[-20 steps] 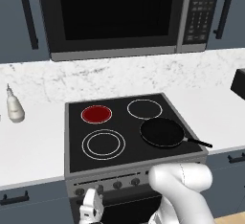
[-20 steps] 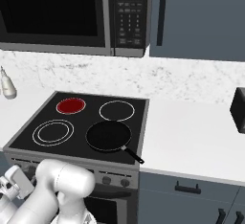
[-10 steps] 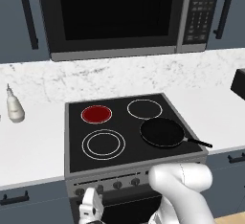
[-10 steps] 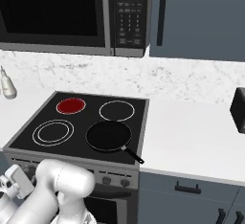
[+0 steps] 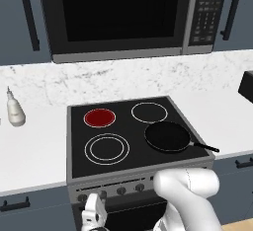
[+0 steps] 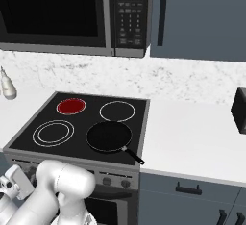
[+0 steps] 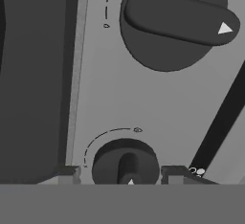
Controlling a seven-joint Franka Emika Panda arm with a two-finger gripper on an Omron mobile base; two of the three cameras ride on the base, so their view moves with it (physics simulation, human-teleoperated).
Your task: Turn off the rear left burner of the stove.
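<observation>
The stove (image 5: 74, 141) sat under the microwave (image 5: 118, 18), its black glass top carrying a pan (image 5: 167, 136) at about four o'clock from centre. The rear left burner (image 5: 100, 117) glowed red at roughly ten o'clock on the glass, so it was not yet off. Below, on the grey front panel (image 7: 110, 98), the gripper (image 7: 125, 174) hung low at the left end of the knob row. In the hand view its fingers (image 7: 69, 173) were spread either side of a small knob (image 7: 125, 163) at six o'clock, not visibly pinching it, though the tips were cropped and contact was hard to judge. A larger-looking knob (image 7: 174, 22) lay at one o'clock, its white pointer aimed toward three.

The main risk, as I judged it, was turning the wrong knob, though the small one's pointer, turned differently from the other's, tied it to the red burner. A grip closing off-centre on the knob's ridge could also slip and leave the burner on.
</observation>
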